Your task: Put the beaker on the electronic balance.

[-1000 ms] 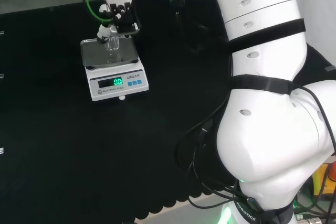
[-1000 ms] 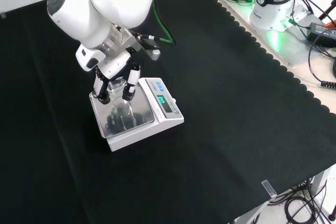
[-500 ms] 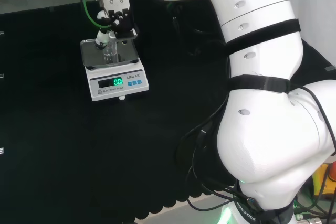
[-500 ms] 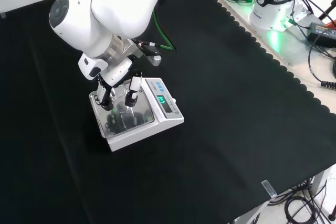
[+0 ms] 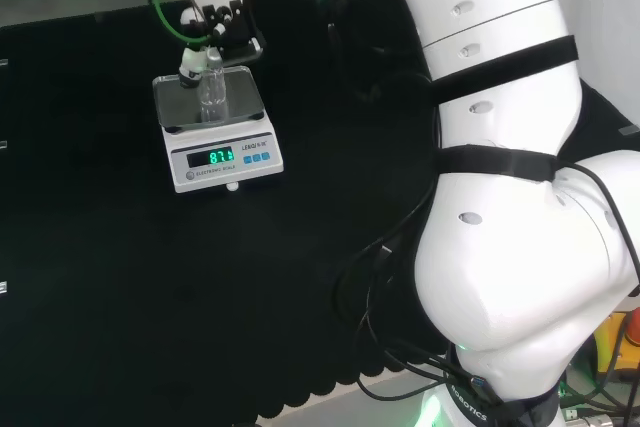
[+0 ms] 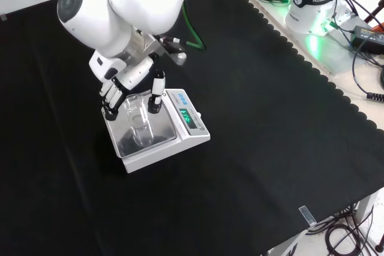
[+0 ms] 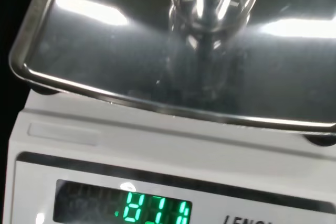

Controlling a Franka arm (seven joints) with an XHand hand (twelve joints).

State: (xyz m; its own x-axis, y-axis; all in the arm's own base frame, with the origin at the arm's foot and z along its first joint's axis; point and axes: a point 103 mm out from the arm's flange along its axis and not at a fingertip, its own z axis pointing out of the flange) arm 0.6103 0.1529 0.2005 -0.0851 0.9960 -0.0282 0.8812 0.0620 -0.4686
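Note:
A small clear glass beaker stands upright on the steel pan of the white electronic balance. The hand hovers just above the beaker's rim, open, its fingers spread to either side and apart from the glass. In the head view the hand is above and behind the beaker, which rests on the balance. The wrist view looks down at the beaker's base on the shiny pan, with lit green digits below.
Black cloth surrounds the balance on all sides. The arm's big white links fill the right of the head view. Cables and a power unit lie beyond the cloth's scalloped edge at the front view's upper right.
The fingers have come off the beaker and spread, and the hand has shifted a little at the same height. The beaker stays on the pan, and the balance's display has changed to a new reading.

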